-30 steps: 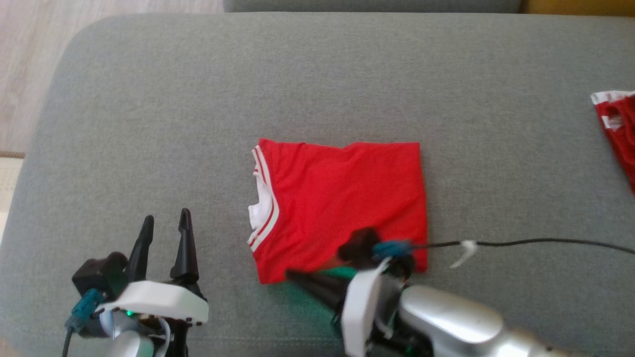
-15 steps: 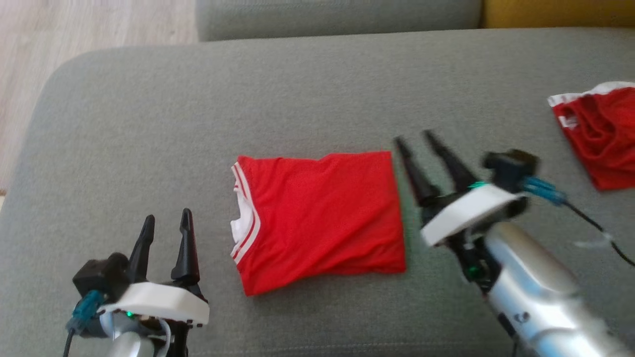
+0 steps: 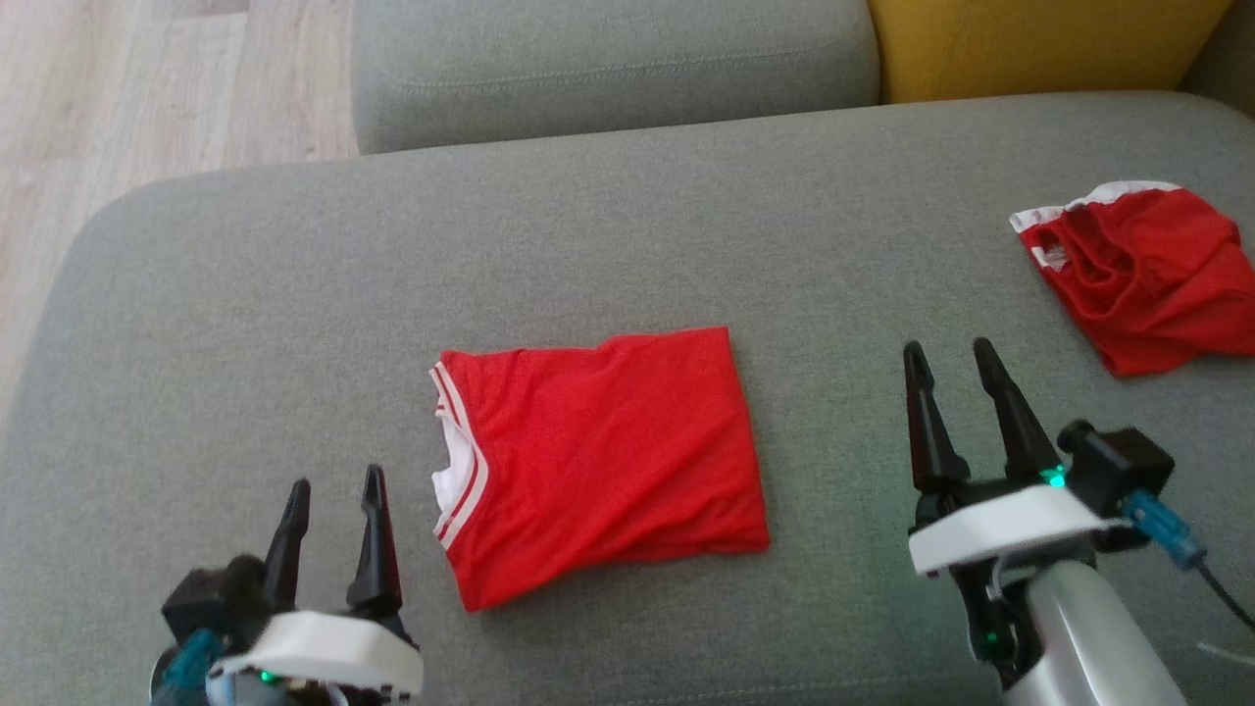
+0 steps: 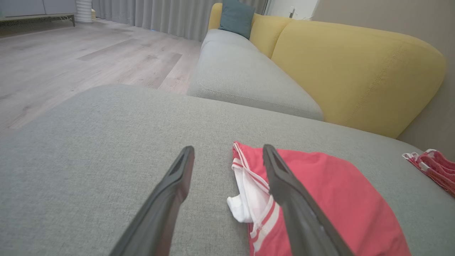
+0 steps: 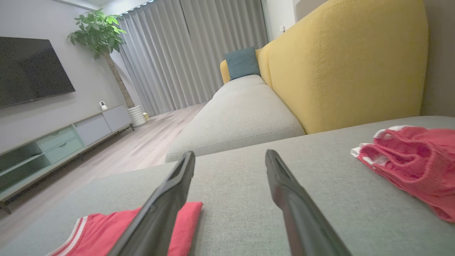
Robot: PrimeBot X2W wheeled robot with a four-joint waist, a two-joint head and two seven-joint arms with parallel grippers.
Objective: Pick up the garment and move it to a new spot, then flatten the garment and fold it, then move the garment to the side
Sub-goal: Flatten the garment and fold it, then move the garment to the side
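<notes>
The folded garment lies mid-cushion on the grey sofa. The right hand, at its near edge a second ago, now stands clear at 3 o'clock, fingers spread, empty. The left hand, likewise spread and empty, sits at 8 o'clock.

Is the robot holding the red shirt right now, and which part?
Nothing is held. The left end effector and right end effector are open and empty; the folded garment lies on the cushion between them, untouched.
</notes>
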